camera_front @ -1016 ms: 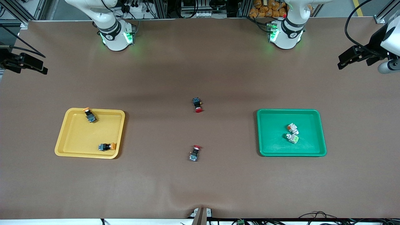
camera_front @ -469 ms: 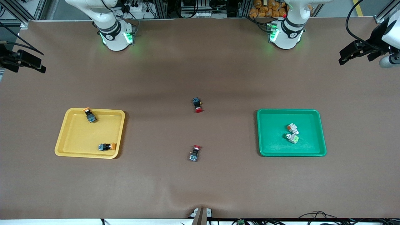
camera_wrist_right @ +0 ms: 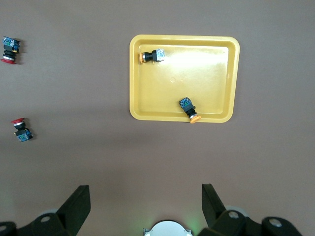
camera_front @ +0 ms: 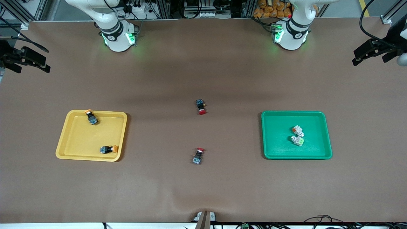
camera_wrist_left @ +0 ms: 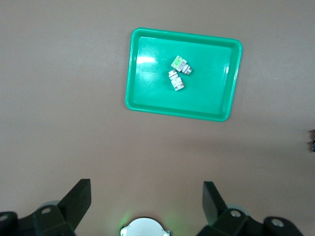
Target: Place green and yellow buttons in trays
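The yellow tray (camera_front: 82, 136) lies toward the right arm's end and holds two black buttons with orange-yellow caps (camera_front: 91, 117) (camera_front: 109, 149). The green tray (camera_front: 276, 136) lies toward the left arm's end and holds two silver-white green-faced buttons (camera_front: 297, 129) (camera_front: 297, 140), touching each other. My left gripper (camera_front: 365, 52) (camera_wrist_left: 146, 199) is open and empty, high over its end of the table; its view shows the green tray (camera_wrist_left: 206, 93) and its buttons (camera_wrist_left: 180, 64) (camera_wrist_left: 175, 81). My right gripper (camera_front: 35, 60) (camera_wrist_right: 145, 199) is open and empty, high over its end; its view shows the yellow tray (camera_wrist_right: 206, 73) and its buttons (camera_wrist_right: 152, 56) (camera_wrist_right: 188, 108).
Two black-bodied switches with red caps lie on the brown table between the trays, one (camera_front: 200, 106) farther from the front camera, one (camera_front: 198, 156) nearer. Both show in the right wrist view (camera_wrist_right: 9, 49) (camera_wrist_right: 20, 130). The arm bases (camera_front: 117, 35) (camera_front: 291, 33) stand at the table's back edge.
The left gripper has drawn away toward its end of the table. The right gripper has shifted slightly. Trays and buttons have not moved.
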Robot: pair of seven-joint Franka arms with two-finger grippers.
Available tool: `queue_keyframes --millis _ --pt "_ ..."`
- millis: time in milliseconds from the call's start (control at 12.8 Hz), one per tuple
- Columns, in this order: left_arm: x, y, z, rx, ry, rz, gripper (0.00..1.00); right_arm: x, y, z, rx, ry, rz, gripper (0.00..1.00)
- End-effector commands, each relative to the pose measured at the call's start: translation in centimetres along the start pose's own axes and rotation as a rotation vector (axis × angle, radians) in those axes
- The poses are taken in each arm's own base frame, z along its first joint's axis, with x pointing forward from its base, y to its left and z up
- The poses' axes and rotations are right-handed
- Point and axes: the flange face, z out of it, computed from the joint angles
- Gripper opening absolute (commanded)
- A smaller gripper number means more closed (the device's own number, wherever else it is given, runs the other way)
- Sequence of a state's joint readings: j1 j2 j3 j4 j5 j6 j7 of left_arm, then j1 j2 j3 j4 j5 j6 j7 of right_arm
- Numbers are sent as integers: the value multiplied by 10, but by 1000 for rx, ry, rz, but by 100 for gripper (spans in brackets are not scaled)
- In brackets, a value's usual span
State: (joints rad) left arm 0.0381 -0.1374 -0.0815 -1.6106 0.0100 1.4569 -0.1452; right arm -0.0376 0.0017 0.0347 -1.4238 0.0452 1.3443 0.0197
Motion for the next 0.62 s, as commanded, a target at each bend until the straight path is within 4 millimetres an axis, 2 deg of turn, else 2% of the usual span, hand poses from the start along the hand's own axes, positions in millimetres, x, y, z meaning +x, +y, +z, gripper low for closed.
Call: queue_keyframes --millis 0,547 --pt "0 1 -6 15 -4 9 100 -4 2 -4 -2 9 2 100" --pt "-5 0 -15 17 -18 2 100 1 -12 -2 -12 25 -12 100"
